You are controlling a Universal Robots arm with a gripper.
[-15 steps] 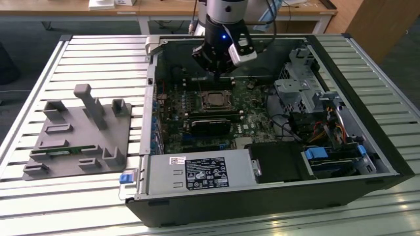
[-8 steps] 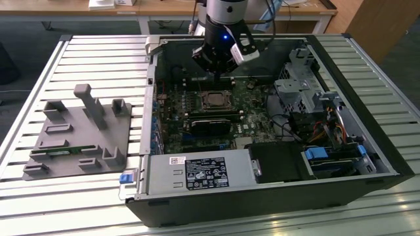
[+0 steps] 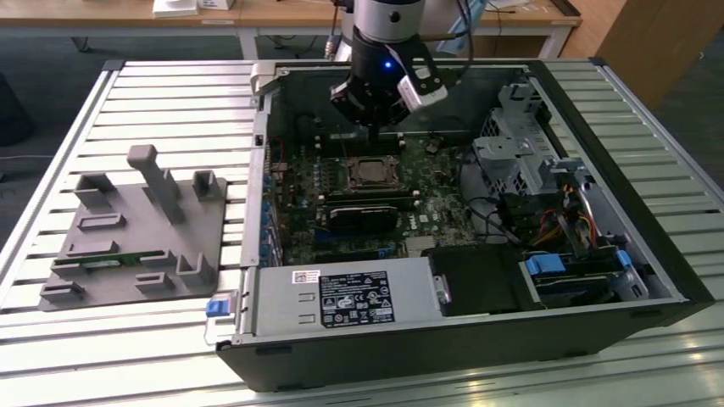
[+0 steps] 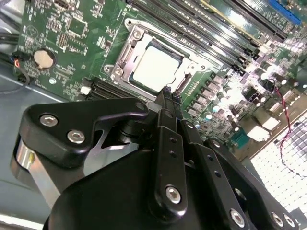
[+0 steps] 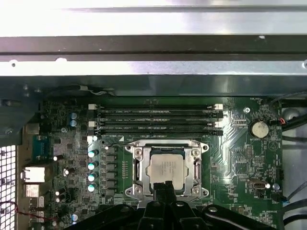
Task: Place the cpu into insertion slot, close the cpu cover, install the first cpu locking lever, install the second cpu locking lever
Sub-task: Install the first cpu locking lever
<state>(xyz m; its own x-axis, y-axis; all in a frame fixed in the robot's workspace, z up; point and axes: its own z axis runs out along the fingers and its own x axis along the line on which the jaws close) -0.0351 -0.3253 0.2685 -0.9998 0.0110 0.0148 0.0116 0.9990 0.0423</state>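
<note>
**Black claw upright over the seated chip**
The black claw, its fingers pressed together on nothing, hangs from the upright arm just above one edge of the small square silvery-grey cpu. The cpu lies in the dark square insertion slot, framed by the lowered thin silver cpu cover, on the green circuit board inside the open black computer case.

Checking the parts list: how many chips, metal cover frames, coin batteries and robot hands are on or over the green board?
Chip: 1
Cover frame: 1
Coin battery: 1
Hand: 1
Total: 4
</note>
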